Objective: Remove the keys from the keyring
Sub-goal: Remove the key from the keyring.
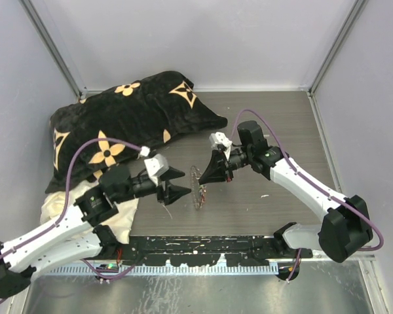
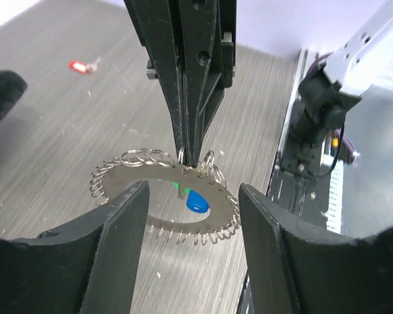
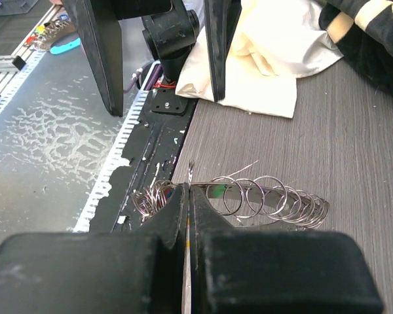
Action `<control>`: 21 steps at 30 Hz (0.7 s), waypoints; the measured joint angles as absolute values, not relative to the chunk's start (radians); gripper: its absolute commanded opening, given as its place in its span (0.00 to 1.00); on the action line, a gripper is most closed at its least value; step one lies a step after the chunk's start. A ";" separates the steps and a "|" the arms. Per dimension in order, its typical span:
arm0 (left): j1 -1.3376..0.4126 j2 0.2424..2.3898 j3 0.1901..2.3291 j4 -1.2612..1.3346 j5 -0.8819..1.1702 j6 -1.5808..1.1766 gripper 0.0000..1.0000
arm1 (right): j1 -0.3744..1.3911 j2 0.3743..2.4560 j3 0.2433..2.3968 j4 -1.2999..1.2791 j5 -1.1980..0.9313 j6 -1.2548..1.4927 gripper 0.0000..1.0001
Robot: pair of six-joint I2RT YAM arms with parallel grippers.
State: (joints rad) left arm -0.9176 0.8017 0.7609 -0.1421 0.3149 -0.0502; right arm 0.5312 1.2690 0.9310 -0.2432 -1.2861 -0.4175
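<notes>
Your right tool [image 1: 203,178] is pinched together on the top edge of the keyring [image 1: 196,188], its 2 fingers meeting on the wire with no gap between them. The keyring hangs on edge above the middle of the table [image 1: 275,118], between the 2 arms; its lowest coils are clear of the table.

Your left tool [image 1: 185,182] stands apart, with nothing between its fingers. In the left wrist view its 2 fingers [image 2: 128,222] frame the lower arc of the coil, 1 on each side. The tips sit just beside the wire, and you cannot tell whether either one touches it.

Inside the loop, just below the right tool's tips, a blue key [image 2: 196,201] hangs with a green key [image 2: 178,188] close beside it. Several small split rings bunch along the coil on both sides of the grip. A red key [image 2: 78,66] lies alone on the table, well apart from the keyring.

At the far left of the table lies a black pillow [image 1: 131,111] with tan flower marks, and a cream cloth [image 3: 262,59] sits under the left arm.
</notes>
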 measured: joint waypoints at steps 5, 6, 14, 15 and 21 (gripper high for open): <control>-0.916 0.688 0.480 0.258 0.287 -0.139 0.51 | 0.523 1.283 0.947 -0.324 -1.332 -0.525 0.01; -0.916 0.700 0.454 0.308 0.287 -0.148 0.50 | 0.523 1.289 0.957 -0.358 -1.338 -0.568 0.01; -0.915 0.836 0.386 0.622 0.361 -0.166 0.41 | 0.523 1.317 1.050 -0.634 -1.345 -0.970 0.01; -0.915 0.839 0.380 0.647 0.369 -0.161 0.40 | 0.523 1.323 1.061 -0.664 -1.345 -1.017 0.01; -0.915 0.837 0.365 0.708 0.389 -0.109 0.33 | 0.523 1.378 1.153 -0.857 -1.344 -1.327 0.01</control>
